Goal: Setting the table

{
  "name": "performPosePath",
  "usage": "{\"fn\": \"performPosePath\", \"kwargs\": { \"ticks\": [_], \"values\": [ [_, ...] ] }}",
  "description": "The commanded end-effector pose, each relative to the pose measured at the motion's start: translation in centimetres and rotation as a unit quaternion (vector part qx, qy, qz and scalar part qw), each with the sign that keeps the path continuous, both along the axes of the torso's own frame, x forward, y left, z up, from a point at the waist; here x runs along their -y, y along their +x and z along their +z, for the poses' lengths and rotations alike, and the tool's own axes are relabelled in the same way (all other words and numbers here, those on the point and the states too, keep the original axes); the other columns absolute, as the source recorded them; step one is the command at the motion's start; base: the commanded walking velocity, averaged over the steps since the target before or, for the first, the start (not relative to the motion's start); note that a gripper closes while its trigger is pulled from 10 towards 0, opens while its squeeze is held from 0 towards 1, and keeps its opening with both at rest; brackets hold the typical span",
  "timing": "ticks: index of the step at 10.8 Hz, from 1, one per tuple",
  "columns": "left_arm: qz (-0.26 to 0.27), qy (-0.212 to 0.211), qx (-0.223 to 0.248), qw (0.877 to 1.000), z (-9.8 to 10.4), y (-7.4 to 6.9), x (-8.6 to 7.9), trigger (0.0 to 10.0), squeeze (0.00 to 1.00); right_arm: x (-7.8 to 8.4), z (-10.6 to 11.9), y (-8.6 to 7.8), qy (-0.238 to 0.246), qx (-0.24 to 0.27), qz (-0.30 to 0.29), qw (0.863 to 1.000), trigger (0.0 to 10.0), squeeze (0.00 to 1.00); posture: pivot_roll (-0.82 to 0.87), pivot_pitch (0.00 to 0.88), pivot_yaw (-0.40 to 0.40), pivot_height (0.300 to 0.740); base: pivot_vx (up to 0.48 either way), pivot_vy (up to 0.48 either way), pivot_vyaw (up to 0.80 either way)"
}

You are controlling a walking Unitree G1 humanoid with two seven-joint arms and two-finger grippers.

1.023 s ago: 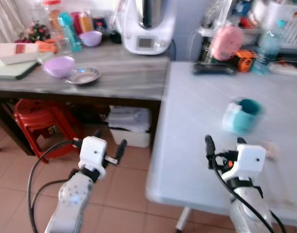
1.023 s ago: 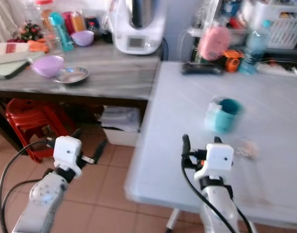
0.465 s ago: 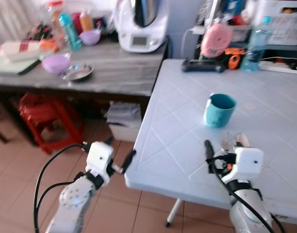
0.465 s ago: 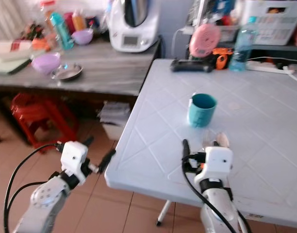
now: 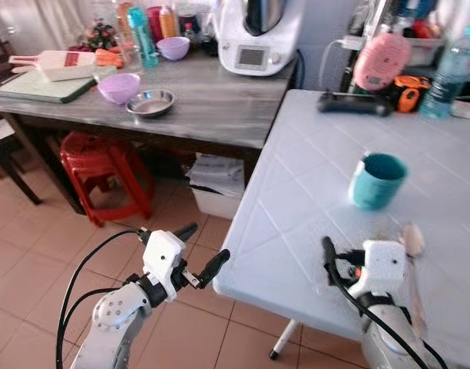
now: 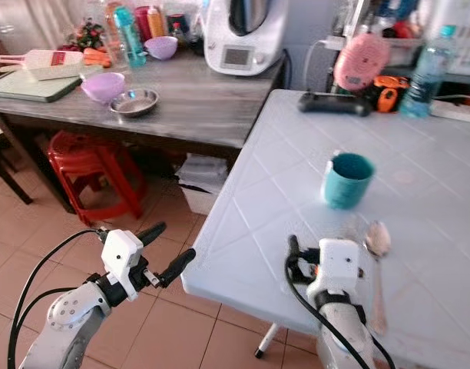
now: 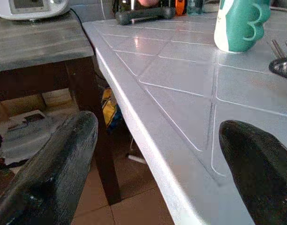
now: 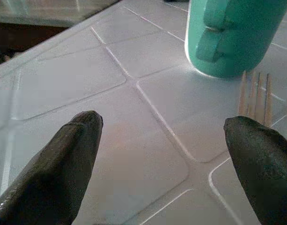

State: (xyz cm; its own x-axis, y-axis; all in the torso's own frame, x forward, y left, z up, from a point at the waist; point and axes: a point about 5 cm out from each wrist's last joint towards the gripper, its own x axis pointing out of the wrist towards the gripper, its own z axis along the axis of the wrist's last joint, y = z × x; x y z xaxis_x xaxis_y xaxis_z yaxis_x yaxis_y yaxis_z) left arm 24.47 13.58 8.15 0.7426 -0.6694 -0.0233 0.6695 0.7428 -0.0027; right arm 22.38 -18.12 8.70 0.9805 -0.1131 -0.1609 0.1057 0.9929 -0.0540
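Observation:
A teal mug [image 5: 377,181] stands upright on the pale tiled table [image 5: 296,200]. A metal spoon [image 6: 377,240] lies just in front of it, handle toward me. My right gripper [image 5: 346,257] hovers low over the table before the mug, open, with the mug [image 8: 232,35] and thin fork-like tines [image 8: 254,93] beyond its right finger. My left gripper [image 5: 203,247] is open over the floor, beside the table's near left corner. Past its fingers [image 7: 49,168] I see the table edge [image 7: 148,140] and the mug [image 7: 239,23].
A grey counter [image 5: 196,108] abuts the table's left side, carrying a purple bowl [image 5: 118,87], a steel bowl [image 5: 150,102], a cutting board [image 5: 43,84], bottles and a white kitchen machine [image 5: 254,38]. Red stools [image 5: 104,173] stand under it. A water bottle [image 5: 448,73] and clutter line the table's far edge.
The whole picture has shifted because the camera moved, and the blur has eased. The mug and spoon lie as before. Both grippers stay open in much the same pose.

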Motion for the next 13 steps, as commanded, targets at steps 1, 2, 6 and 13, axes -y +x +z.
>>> {"fn": "performPosePath", "kwargs": {
  "ticks": [1,2,6,13],
  "values": [
    [-0.009,-0.003,0.005,1.0,0.6,-0.1,-0.2,10.0,0.0,0.5,-0.2,-0.3,-0.009,-0.011,-0.018,1.0,10.0,0.0,0.0,0.021,0.059,0.74,0.0,0.0,0.0],
    [-0.013,-0.004,0.003,1.0,0.5,-0.1,-0.2,10.0,0.0,0.7,-0.1,-0.3,-0.019,-0.007,-0.022,1.0,10.0,0.0,-0.01,0.022,0.059,0.74,0.0,0.0,0.0],
    [0.129,0.033,0.018,0.991,0.5,1.9,-1.5,10.0,0.0,-0.5,3.0,0.9,-0.021,0.094,0.009,0.995,10.0,0.0,-0.01,0.016,0.058,0.74,0.0,0.0,0.0],
    [0.2,0.039,0.015,0.979,0.3,2.7,-1.3,10.0,0.0,-0.9,2.8,1.0,-0.009,0.099,0.019,0.995,10.0,0.0,-0.01,0.003,0.056,0.74,0.0,0.0,-0.2]
  ]
}}
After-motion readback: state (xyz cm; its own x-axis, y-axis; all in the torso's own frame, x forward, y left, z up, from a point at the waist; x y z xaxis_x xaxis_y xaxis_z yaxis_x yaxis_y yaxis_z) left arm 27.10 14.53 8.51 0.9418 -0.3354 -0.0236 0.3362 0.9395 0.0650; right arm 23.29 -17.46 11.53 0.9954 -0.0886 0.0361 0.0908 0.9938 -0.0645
